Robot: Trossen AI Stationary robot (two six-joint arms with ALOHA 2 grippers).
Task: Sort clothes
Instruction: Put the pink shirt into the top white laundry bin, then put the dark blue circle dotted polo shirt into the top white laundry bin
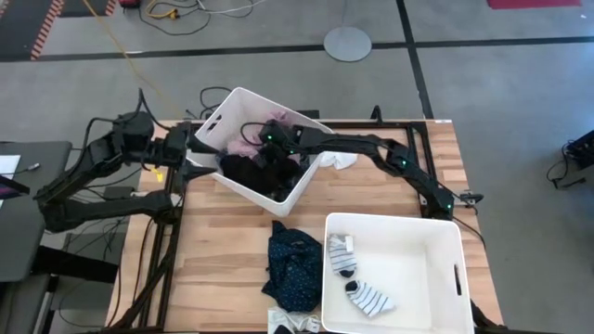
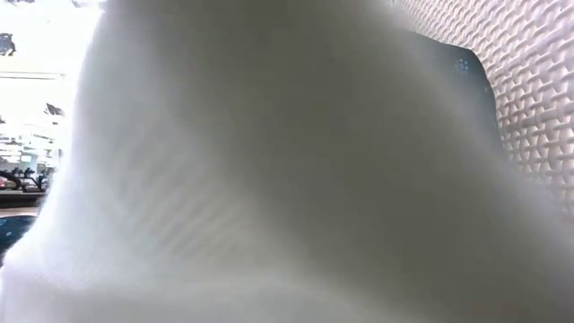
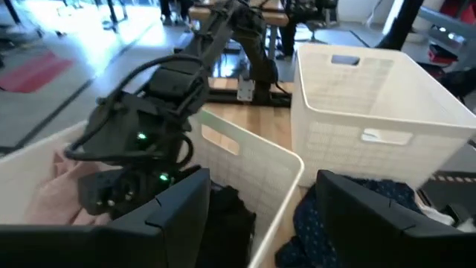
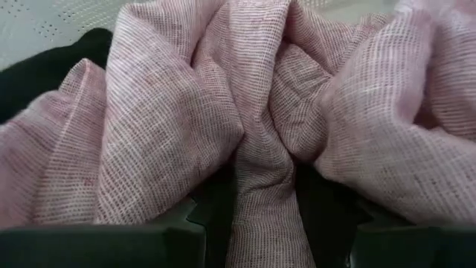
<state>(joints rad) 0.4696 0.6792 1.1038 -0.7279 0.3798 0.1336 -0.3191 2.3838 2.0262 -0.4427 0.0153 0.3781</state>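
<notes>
**Pink fabric at the right gripper's fingertips, inside the tilted bin**

Pink garment [image 4: 245, 112] fills the right wrist view, bunched in folds directly ahead of the right gripper [image 4: 260, 216]. One fold runs down between the two dark fingers, which stand a little apart on either side of it. Whether they have closed on the cloth cannot be told.

From above, the right gripper [image 1: 276, 139] is down inside the tilted white bin [image 1: 243, 97] at the table's far left. The pink garment [image 1: 247, 146] lies just beside it, towards the left arm, with the black garment [image 1: 252, 173] beneath and nearer the table's middle. The fold's long axis appears to run along the gripper's approach, not across it.

Left gripper [image 1: 176, 144] waits high above the bin's rim, fingers spread wide and empty. It is close, but well above the garments.

Navy dotted garment [image 1: 295, 264] lies on the table beside the second bin [image 1: 436, 237], which holds striped socks [image 1: 362, 289].
</notes>
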